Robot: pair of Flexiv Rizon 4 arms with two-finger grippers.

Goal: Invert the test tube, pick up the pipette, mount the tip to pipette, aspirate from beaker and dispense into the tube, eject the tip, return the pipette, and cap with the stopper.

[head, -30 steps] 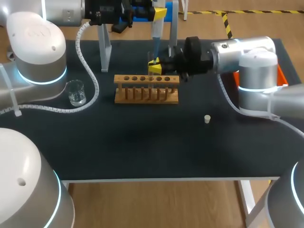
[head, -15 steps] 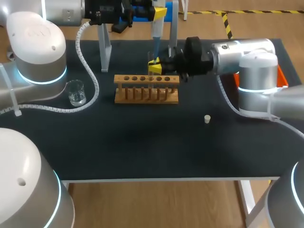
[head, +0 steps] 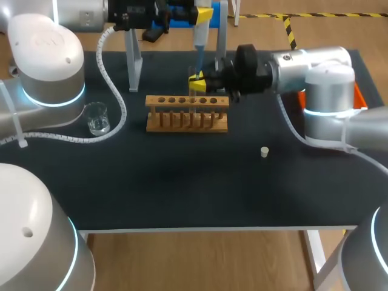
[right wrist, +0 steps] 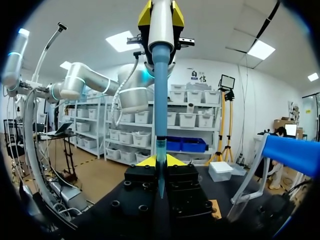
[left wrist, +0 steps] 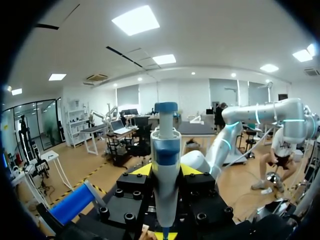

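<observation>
The left gripper (left wrist: 165, 172) was clamped on the pipette (left wrist: 165, 165), upright above the rack (head: 187, 115). Its blue tip (right wrist: 160, 100) reached down into the test tube (right wrist: 160, 150), which the right gripper (head: 197, 80) appeared to pinch between close-set fingers, though the clear glass was hard to make out. The stopper (head: 264, 151) lay on the table (head: 182, 182), with the beaker (head: 97, 118) well apart from it.
</observation>
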